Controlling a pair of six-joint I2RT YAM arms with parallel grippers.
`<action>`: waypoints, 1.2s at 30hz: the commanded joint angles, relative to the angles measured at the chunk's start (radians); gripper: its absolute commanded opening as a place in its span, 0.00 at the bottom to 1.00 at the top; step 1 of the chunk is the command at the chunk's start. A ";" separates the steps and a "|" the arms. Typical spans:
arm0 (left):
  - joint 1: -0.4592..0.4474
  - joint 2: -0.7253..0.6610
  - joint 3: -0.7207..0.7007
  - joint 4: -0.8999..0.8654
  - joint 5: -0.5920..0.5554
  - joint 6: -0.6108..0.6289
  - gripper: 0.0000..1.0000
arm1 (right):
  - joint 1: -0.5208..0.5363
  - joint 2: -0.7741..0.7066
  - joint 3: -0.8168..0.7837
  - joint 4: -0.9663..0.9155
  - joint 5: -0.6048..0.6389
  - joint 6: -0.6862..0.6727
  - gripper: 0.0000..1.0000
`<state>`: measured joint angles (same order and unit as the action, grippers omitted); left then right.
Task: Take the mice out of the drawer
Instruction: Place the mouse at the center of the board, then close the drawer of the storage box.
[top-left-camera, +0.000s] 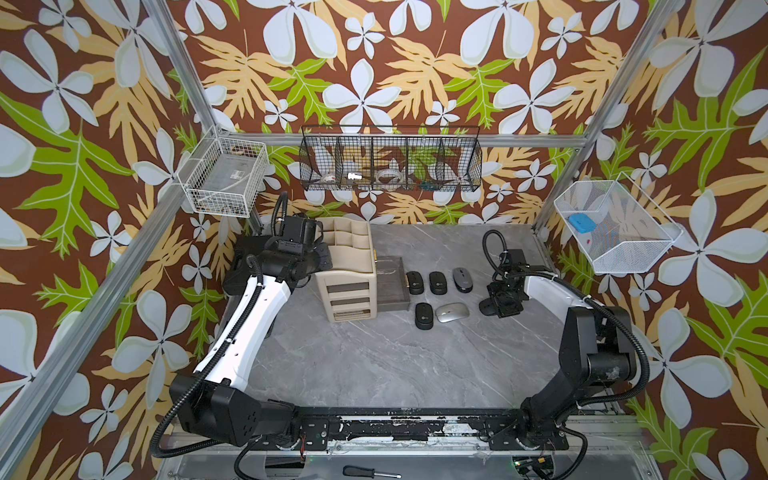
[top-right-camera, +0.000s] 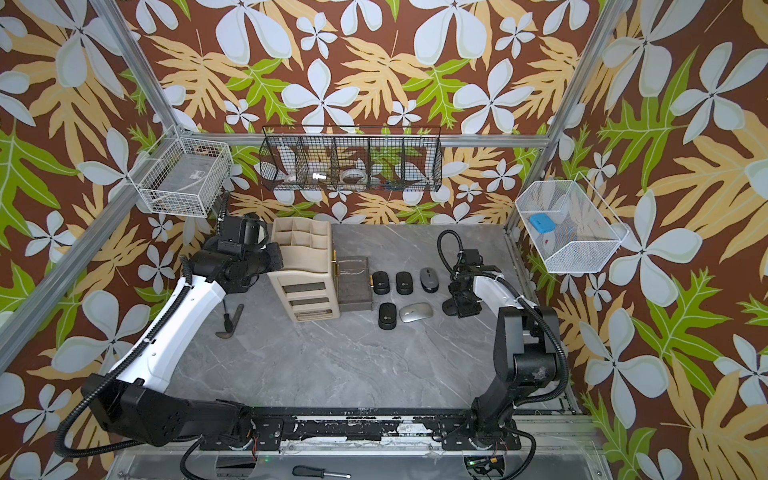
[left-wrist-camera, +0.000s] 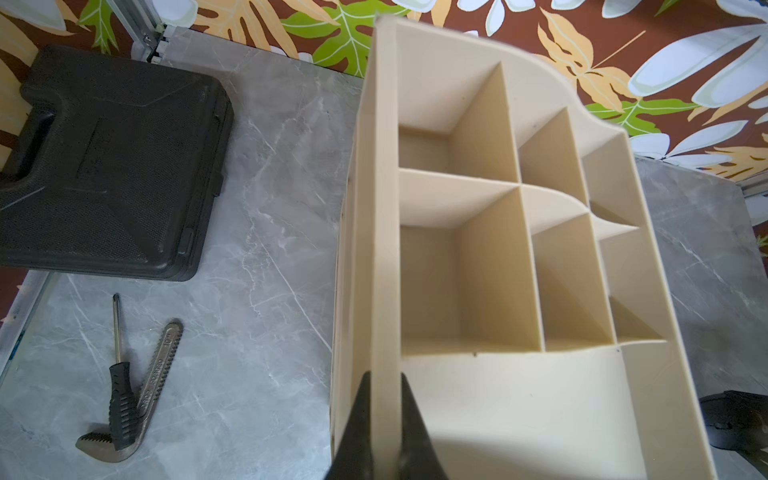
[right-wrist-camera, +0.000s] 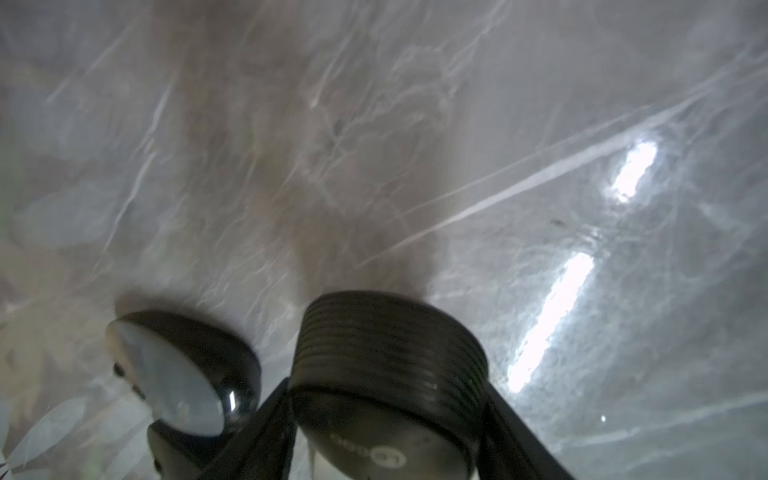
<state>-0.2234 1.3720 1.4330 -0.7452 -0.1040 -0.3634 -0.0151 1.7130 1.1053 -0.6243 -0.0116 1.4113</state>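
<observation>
Neighbouring drawer unit (left-wrist-camera: 490, 270) — wrench (left-wrist-camera: 160, 365), black case (left-wrist-camera: 112, 166)

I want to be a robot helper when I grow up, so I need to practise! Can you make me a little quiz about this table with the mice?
1. Count: how many mice form the row farther from the robot's base?
2. True or false: the silver mouse lies on the table, outside the drawer.
3. The left tool pinches: A the wrench, B the beige organiser, C the black case.
Key: 1 three; 2 true; 3 B.
</observation>
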 joint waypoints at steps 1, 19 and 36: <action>0.002 -0.014 0.006 0.028 0.001 0.023 0.00 | -0.014 0.026 -0.015 0.061 -0.030 -0.042 0.64; 0.009 -0.025 0.005 0.011 -0.020 0.044 0.00 | 0.149 -0.013 0.198 -0.005 -0.017 -0.280 0.87; 0.076 -0.074 -0.085 0.054 0.081 0.059 0.00 | 0.492 0.184 0.328 0.095 -0.150 -0.701 0.36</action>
<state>-0.1505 1.2915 1.3533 -0.7364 -0.0334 -0.3119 0.4637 1.8668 1.4174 -0.5426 -0.1734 0.7704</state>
